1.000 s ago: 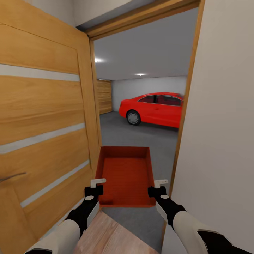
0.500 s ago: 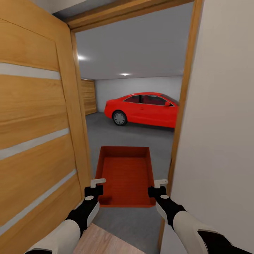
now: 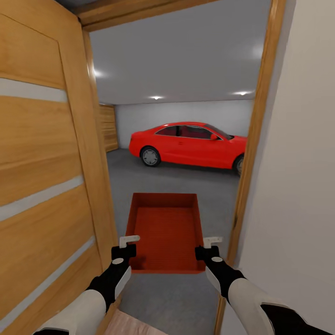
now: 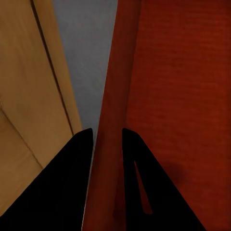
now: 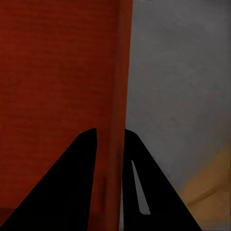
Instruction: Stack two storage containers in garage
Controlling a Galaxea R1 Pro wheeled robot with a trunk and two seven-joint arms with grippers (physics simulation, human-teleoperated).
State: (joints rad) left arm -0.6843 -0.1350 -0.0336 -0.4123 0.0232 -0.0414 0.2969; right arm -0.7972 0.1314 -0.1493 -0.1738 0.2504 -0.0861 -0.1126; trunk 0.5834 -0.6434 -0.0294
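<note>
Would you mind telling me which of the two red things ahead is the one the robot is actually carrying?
The open-topped storage container, gripped by the left hand and right hand; the red car stands parked beyond the doorway.

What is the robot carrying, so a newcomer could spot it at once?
Look through the open doorway toward the red car. In front of it, over the grey floor, the left gripper and right gripper each clamp a side wall of the container. It is an orange-red, open-topped box.
</note>
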